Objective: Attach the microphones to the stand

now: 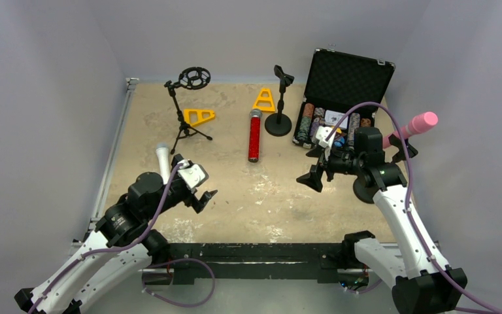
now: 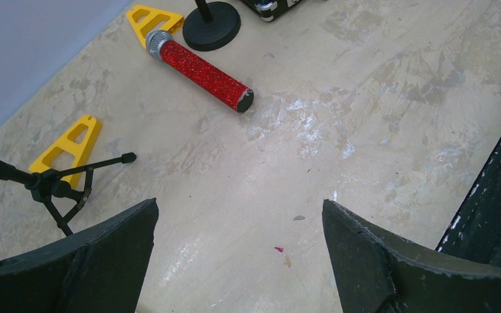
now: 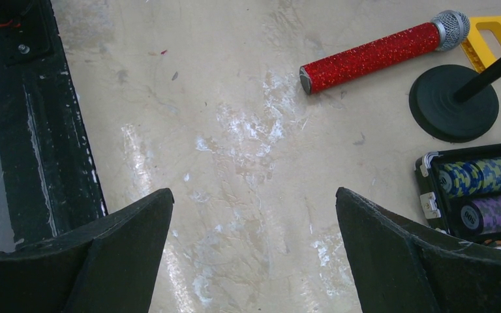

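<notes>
Left pincer (image 2: 239, 207): jaws spread wide, nothing between them, hovering over bare tabletop (image 1: 255, 196). Right pincer (image 3: 254, 192): likewise wide and empty.

Mics:
- Red mic (image 1: 254, 137) lies flat mid-tabletop, mesh head pointing away, just beside the round-base stand (image 1: 278, 123).
- White mic (image 1: 163, 159) lies flat by the left arm.
- Pink mic (image 1: 415, 125) is up off the tabletop at far right, tilted, apparently in a stand.

Risks:
- The red mic is a round cylinder, so an off-centre pinch would likely roll it toward the stand base.
- The stands look light, and pressing a mic into a clip could tip one.
- The left arm sits right over the white mic and could sweep it aside.
- The right arm is close to the pink mic's stand, and a wide swing could knock it.

Hard to see:
- The white mic's near end is behind the left arm.
- The pink mic's clip and base are mostly behind the right arm, so I cannot tell if it is seated.
- Neither mic shows in the wrist views.
</notes>
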